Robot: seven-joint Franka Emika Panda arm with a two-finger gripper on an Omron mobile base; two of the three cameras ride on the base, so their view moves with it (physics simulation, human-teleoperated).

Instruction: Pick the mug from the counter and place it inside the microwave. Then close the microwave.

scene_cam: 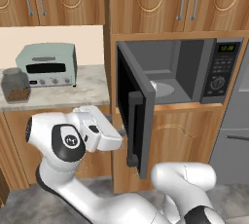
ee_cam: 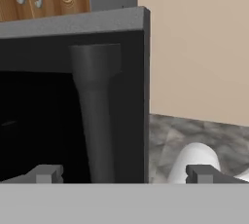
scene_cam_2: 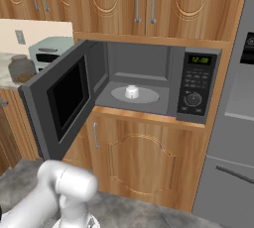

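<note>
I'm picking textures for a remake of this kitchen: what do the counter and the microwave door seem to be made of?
The counter looks like polished stone, going by its mottled grey-beige marbling. The microwave door looks like matte dark grey plastic or painted metal, hard to tell which, with a glossy black window, probably glass.

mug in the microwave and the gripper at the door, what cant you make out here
- Mug: too small in the right base view to tell which way its handle points.
- Gripper: hand view shows the open tips astride the door edge; contact unclear, cut by the bottom band.
- Microwave turntable: left base view, the door hides part of it.
</note>
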